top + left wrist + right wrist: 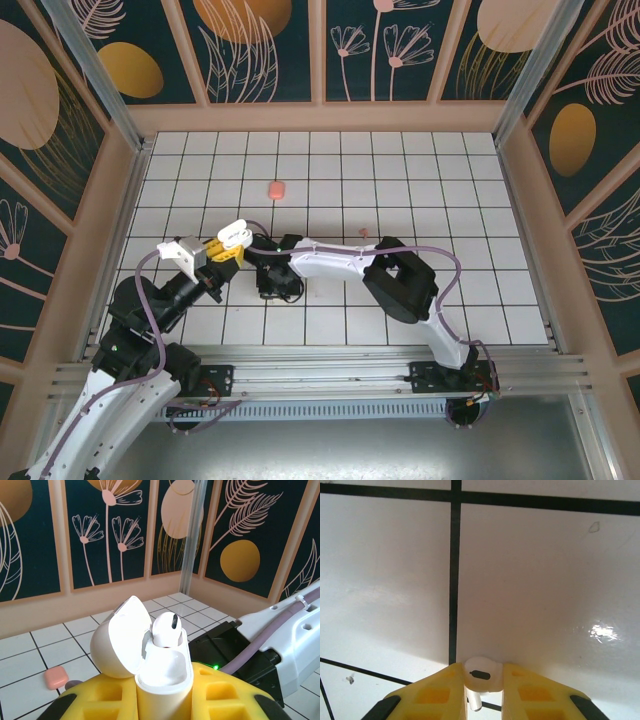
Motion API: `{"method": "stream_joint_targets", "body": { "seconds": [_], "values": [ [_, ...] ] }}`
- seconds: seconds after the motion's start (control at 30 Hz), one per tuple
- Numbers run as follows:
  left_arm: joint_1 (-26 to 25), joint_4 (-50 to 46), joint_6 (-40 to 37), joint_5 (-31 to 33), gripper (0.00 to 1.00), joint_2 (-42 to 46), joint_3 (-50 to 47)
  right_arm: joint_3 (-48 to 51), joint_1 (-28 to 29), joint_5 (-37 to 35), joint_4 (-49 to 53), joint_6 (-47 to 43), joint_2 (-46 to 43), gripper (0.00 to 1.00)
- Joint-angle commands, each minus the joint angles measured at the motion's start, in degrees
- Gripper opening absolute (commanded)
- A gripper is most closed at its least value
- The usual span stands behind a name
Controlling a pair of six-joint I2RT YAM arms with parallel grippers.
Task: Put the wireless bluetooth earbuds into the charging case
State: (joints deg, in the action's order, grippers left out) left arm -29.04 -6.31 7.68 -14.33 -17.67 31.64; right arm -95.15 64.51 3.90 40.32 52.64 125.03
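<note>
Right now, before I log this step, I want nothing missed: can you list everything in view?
white charging case: one, white, lid open, held upright in the left gripper.
seated white earbud: one, white, sitting in the open case.
loose white earbud: one, white, on a tile, pinched in the right gripper.
pink case: one, salmon-pink, lying alone on the far tiles.
pink speck: one, pink, on a tile right of centre; too small to identify.
tiled table: one, white with black lines.
left gripper: one, yellow fingers, shut on the white charging case.
right gripper: one, yellow fingers, shut on the loose white earbud.
</note>
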Motion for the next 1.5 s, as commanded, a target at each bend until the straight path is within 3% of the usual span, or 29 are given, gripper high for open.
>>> {"method": "stream_joint_targets", "body": {
  "seconds": [0.0, 0.33, 0.5, 0.7, 0.93, 1.27, 1.47],
  "values": [
    [-0.19, 1.96, 0.10, -0.63, 0.00, -0.13, 1.59, 0.23, -0.56, -4.52, 4.42, -2.29, 0.41, 0.18],
    [-0.25, 7.65, 2.75, -3.62, 0.00, -3.84, 0.45, 17.73, -5.25, -9.16, -0.48, -9.29, -10.05, 0.16],
    [-0.22, 11.01, 2.16, -4.20, 0.00, -8.69, 1.01, 27.55, -8.33, -13.80, -2.38, -17.64, -18.18, 0.16],
    [-0.23, 17.40, 4.12, -5.10, 0.00, -13.97, -0.18, 36.81, -13.94, -11.89, -5.49, -30.33, -25.56, 0.16],
    [-0.25, 19.66, 3.50, -3.51, 0.00, -16.53, -2.69, 39.92, -19.18, -10.01, -7.03, -38.63, -30.39, 0.21],
    [-0.22, 21.27, 4.25, -3.15, 0.00, -18.39, -4.02, 42.12, -23.61, -5.07, -10.55, -40.23, -30.11, 0.24],
    [-0.28, 22.72, 4.89, -3.77, 0.00, -19.92, -4.48, 43.74, -25.35, -0.58, -13.17, -36.03, -31.89, 0.34]
  ]
}}
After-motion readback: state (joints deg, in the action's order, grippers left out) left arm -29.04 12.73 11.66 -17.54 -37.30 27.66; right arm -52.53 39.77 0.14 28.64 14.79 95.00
